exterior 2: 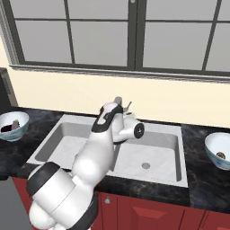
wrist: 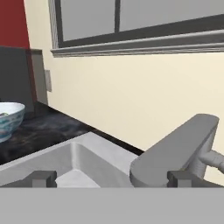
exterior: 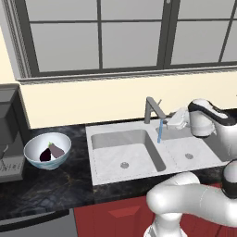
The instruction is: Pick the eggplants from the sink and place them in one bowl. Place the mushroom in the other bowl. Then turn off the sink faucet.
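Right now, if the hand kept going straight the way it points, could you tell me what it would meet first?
Probably the sink faucet: its slanted spout lies just ahead of the open hand, towards the right fingertip. Depth is unclear; slightly left, it might pass over the sink towards the wall.

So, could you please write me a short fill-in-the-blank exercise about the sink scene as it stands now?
1. Both eggplants lie in the ____ bowl.
2. Water runs from the faucet into the ____ basin of the sink.
3. The mushroom sits in the bowl on the ____.
4. The gripper's jaws stand ____ beside the spout.

Missing words: left; right; right; open
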Controlling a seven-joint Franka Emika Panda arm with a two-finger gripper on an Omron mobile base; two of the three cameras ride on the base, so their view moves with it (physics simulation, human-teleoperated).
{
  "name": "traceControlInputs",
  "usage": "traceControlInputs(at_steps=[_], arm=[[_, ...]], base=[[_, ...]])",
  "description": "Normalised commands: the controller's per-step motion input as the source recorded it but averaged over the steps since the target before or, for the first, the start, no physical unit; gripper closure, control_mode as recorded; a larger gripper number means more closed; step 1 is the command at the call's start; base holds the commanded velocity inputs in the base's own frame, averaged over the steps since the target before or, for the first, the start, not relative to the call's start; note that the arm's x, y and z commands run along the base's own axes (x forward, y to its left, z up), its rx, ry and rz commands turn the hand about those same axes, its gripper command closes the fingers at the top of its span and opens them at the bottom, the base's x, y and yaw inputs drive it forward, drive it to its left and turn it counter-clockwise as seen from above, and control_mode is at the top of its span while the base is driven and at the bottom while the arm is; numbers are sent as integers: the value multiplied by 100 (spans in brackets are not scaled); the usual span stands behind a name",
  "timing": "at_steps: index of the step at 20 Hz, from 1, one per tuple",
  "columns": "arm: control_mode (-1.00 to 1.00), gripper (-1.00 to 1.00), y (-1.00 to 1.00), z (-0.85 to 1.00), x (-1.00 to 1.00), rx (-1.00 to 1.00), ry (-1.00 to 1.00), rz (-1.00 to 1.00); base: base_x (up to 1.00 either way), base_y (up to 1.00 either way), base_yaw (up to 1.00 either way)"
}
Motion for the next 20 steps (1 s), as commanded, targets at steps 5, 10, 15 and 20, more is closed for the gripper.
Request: traceControlInputs(at_steps=[5,10,15,20], arm=[[-100,-100,-44,0,17,2,1,19],[-100,-100,-17,-1,26,2,0,5],[-100,-100,-9,-8,33,5,0,1],[-100,-100,-13,-14,28,7,2,2]], base=[[0,0,0],[0,0,0],[0,0,0],[0,0,0]])
